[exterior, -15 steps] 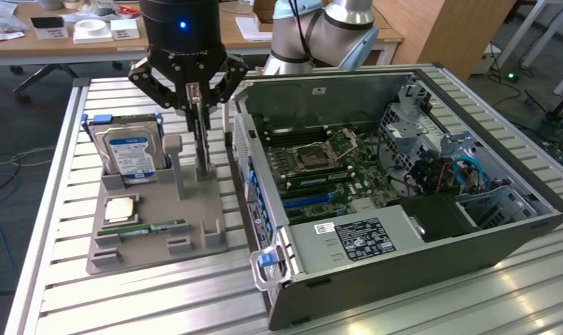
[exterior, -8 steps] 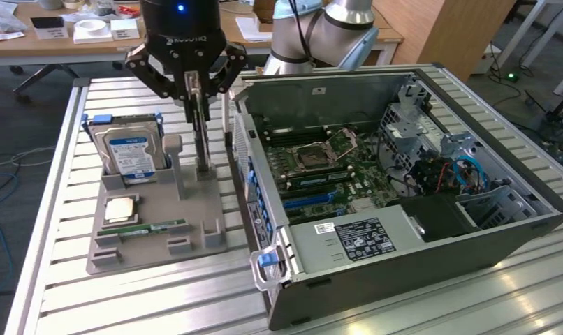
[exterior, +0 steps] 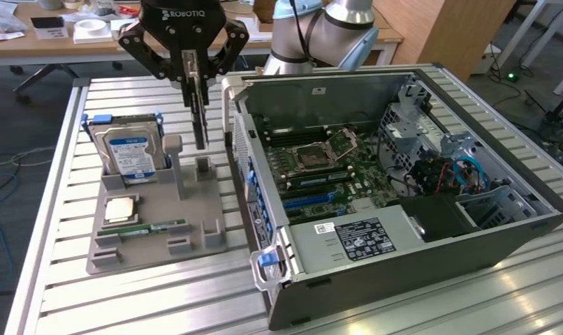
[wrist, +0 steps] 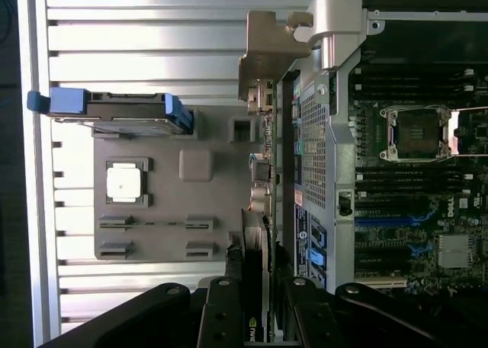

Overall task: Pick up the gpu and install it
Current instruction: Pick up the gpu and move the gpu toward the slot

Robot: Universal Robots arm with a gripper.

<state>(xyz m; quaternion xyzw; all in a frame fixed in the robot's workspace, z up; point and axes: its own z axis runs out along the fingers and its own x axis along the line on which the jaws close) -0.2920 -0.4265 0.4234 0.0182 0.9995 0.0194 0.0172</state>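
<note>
The gpu [exterior: 200, 115] hangs edge-on and upright, lifted above the grey holder tray [exterior: 202, 234] and just beside the open computer case [exterior: 384, 181]. My gripper [exterior: 195, 70] is shut on the card's upper edge, its black fingers [exterior: 162, 59] angled in from both sides. In the wrist view the gpu [wrist: 255, 241] runs away from the gripper [wrist: 256, 298] as a thin dark strip. Its metal bracket [wrist: 268, 54] is at the far end, close to the case's rear panel [wrist: 309, 149]. The motherboard [exterior: 323, 164] with its blue slots [exterior: 309, 199] lies exposed inside the case.
The holder tray carries a hard drive [exterior: 128, 150] with blue clips, a square processor [exterior: 120, 207] and a memory stick [exterior: 156, 227]. All of this rests on a slatted aluminium table [exterior: 151, 300]. Desks with clutter stand behind the arm.
</note>
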